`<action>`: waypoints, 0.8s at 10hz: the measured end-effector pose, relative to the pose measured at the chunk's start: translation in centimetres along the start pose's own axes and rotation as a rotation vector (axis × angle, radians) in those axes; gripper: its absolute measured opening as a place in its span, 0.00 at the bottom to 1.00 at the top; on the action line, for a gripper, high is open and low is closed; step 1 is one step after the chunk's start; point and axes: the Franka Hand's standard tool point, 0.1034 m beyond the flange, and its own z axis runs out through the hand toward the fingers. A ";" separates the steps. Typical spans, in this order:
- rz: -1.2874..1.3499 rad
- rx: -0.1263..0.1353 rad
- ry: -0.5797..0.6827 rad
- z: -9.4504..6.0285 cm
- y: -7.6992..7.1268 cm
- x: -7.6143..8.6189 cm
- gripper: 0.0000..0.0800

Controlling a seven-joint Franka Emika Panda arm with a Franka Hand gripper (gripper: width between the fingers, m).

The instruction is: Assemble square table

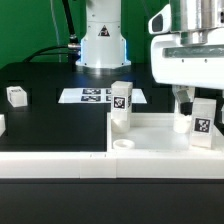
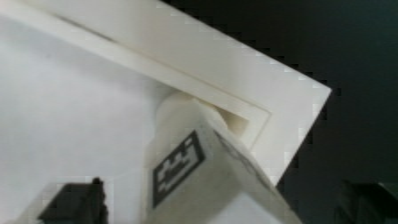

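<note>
The white square tabletop [image 1: 158, 128] lies flat with its raised rim up. One tagged leg [image 1: 121, 103] stands upright in its far corner on the exterior view's left. A second tagged leg [image 1: 201, 121] stands at the near corner on the exterior view's right. My gripper [image 1: 198, 103] hangs over this leg with a dark finger [image 1: 183, 98] beside its top. In the wrist view the leg [image 2: 210, 160] runs down to the tabletop's corner [image 2: 267, 105], and my gripper [image 2: 222, 205] straddles it. Both fingers [image 2: 80, 200] stand apart from the leg, so it is open.
The marker board [image 1: 92, 96] lies behind the tabletop, before the robot base [image 1: 100, 45]. A loose leg [image 1: 16, 95] lies at the exterior view's left. The long low white wall [image 1: 50, 165] runs along the front. An open round socket [image 1: 124, 145] shows at the tabletop's near corner.
</note>
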 end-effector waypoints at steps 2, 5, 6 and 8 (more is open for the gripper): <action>-0.397 -0.119 0.002 -0.4 0.0 -0.4 0.81; -0.653 -0.165 -0.007 -0.6 -1.4 -0.2 0.81; -0.617 -0.164 -0.005 -0.6 -1.4 -0.2 0.80; -0.498 -0.163 0.004 -0.6 -1.4 -0.2 0.58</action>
